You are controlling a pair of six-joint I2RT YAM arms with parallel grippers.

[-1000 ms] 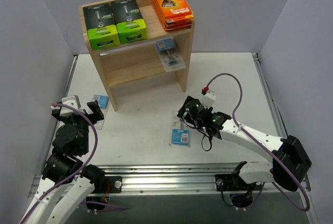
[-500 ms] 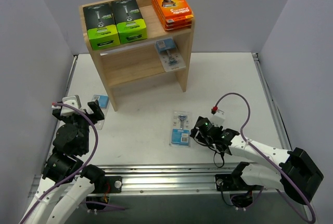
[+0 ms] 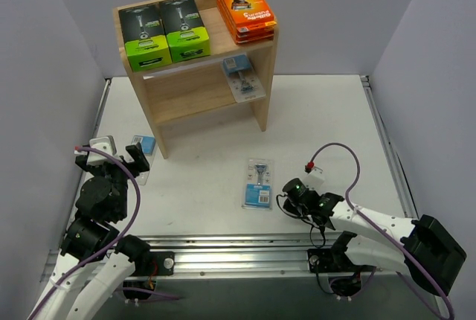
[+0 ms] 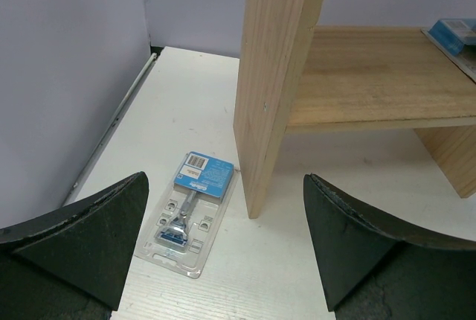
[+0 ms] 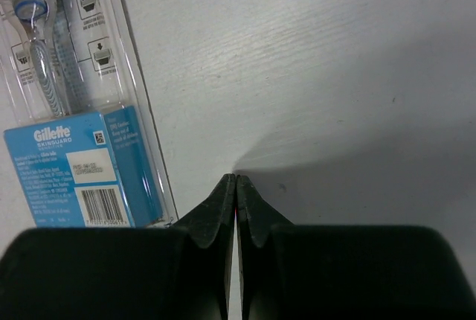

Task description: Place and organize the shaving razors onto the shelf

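Observation:
The wooden shelf (image 3: 159,119) stands at the back left. On its top tier are two black-and-green razor boxes (image 3: 145,37) and a stack of orange ones (image 3: 245,11). A blister pack (image 3: 243,78) lies on the middle tier. Another blister pack (image 3: 259,184) lies on the table, and my right gripper (image 3: 287,190) rests low just right of it, shut on nothing. In the right wrist view the closed tips (image 5: 236,177) touch the table beside the pack (image 5: 74,149). My left gripper (image 3: 111,158) stands wide open above a third pack (image 4: 190,212) by the shelf's leg (image 4: 271,89).
Grey walls close in the table on the left, back and right. A metal rail (image 3: 245,249) runs along the near edge by the arm bases. The right arm's purple cable (image 3: 349,160) loops over the table.
The right arm dropped and drew back toward the near edge, ending beside the middle blister pack, and its jaws closed with nothing between them. The left arm stayed still.

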